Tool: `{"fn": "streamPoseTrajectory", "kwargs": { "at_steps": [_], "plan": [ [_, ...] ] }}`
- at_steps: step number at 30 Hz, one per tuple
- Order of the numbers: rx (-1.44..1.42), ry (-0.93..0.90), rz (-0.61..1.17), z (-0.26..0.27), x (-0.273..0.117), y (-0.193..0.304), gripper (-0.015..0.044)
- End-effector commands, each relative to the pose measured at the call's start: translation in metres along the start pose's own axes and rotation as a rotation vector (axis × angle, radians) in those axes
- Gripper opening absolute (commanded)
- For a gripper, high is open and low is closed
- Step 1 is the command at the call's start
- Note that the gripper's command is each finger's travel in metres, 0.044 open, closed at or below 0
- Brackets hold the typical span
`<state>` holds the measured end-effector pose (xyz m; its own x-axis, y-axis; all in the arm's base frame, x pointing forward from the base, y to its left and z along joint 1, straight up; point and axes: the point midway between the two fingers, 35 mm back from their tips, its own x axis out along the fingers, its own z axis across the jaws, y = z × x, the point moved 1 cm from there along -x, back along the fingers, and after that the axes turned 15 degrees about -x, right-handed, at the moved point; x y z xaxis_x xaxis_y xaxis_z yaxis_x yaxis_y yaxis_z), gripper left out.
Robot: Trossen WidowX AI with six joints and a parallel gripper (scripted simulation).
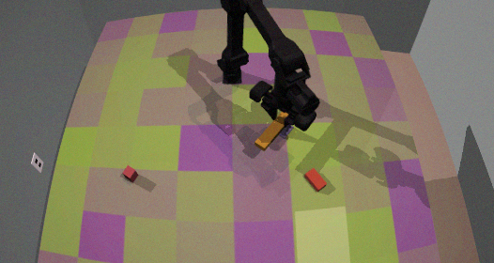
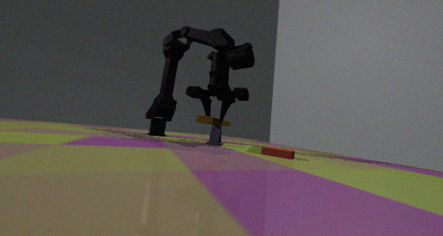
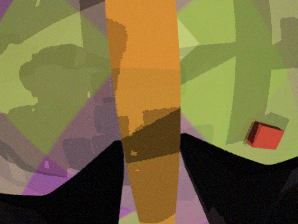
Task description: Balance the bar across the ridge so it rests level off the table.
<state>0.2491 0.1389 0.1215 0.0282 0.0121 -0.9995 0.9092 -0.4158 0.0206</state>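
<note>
The orange bar [image 1: 270, 134] [image 2: 205, 120] [image 3: 147, 55] lies across the top of the purple-grey ridge [image 1: 286, 131] [image 2: 215, 136], clear of the table. In the exterior view it looks about level. My gripper [image 2: 215, 117] [image 3: 151, 143] points down with one finger on each side of the bar near its middle. The fingers are open by only a hair more than the bar's width, with at most a sliver of space at its sides. The arm hides part of the bar in the top view, and the bar hides the ridge top in the wrist view.
A flat red block [image 1: 315, 179] [image 2: 277, 152] lies on the table to the front right of the ridge. A small red block [image 1: 130, 174] lies far to the left. A red block [image 3: 266, 136] shows at the right of the wrist view.
</note>
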Motion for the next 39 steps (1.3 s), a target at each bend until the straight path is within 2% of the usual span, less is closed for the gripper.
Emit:
{"fn": "streamPoseTrajectory", "kwargs": {
  "at_steps": [1,10,20,24,32,39],
  "plan": [
    [0.0,0.0,0.0,0.0,0.0,0.0,0.0185],
    [0.0,0.0,0.0,0.0,0.0,0.0,0.0185],
    [0.0,0.0,0.0,0.0,0.0,0.0,0.044],
    [0.0,0.0,0.0,-0.001,-0.007,0.001,0.044],
    [0.0,0.0,0.0,-0.001,-0.093,0.001,0.044],
    [0.0,-0.001,0.0,0.0,-0.1,0.0,0.044]
  ]
}}
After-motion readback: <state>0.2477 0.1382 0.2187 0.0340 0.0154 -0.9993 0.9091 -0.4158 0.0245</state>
